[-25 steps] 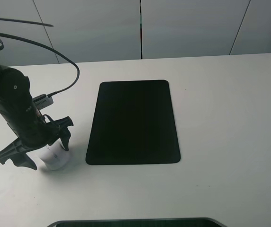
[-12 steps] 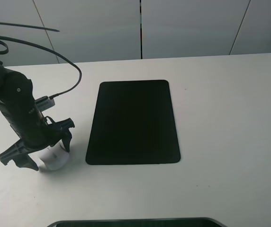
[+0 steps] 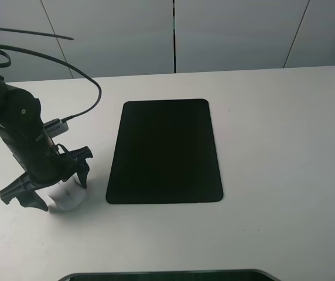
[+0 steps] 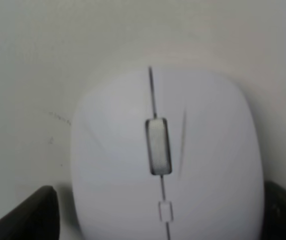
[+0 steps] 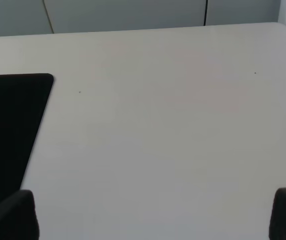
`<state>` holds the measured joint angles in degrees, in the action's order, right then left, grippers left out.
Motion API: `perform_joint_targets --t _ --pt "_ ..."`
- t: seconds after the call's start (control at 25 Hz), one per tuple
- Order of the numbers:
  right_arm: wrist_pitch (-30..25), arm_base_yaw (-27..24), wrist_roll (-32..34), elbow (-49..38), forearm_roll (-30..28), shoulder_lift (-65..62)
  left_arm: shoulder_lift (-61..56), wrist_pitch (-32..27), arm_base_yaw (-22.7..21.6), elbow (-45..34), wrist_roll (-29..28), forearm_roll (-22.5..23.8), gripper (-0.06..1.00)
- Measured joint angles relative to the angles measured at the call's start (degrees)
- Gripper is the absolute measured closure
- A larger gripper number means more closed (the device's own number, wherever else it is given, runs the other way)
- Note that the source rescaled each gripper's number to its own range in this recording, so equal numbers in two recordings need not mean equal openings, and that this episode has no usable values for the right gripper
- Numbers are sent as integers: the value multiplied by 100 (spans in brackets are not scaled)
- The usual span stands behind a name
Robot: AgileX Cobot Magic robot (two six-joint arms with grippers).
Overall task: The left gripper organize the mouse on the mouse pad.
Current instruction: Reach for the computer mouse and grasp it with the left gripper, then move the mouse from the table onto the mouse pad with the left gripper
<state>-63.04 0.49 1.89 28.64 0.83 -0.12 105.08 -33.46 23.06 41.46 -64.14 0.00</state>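
My pincer [image 3: 62, 194] has crept closer around the mouse [image 4: 165, 160], jaws wide either side; gripping comes next, then the pad [image 3: 164, 152].

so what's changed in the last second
The left tool has shifted only slightly, settling closer over the mouse, with its jaws open on either side and nothing gripped yet. The mouse and the pad show no visible move.
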Motion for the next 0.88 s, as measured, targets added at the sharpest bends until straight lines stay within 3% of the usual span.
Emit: perform_joint_targets --t 0.04,0.08,0.16,0.2,0.88 --pt "0 0 0 0 0 0 0 0 0 0 0 0 6" --pt "0 0 0 0 0 0 0 0 0 0 0 0 25" --pt "0 0 0 0 0 0 5 0 0 0 0 0 94" --pt "0 0 0 0 0 0 5 0 0 0 0 0 90" --pt "0 0 0 0 0 0 5 0 0 0 0 0 90"
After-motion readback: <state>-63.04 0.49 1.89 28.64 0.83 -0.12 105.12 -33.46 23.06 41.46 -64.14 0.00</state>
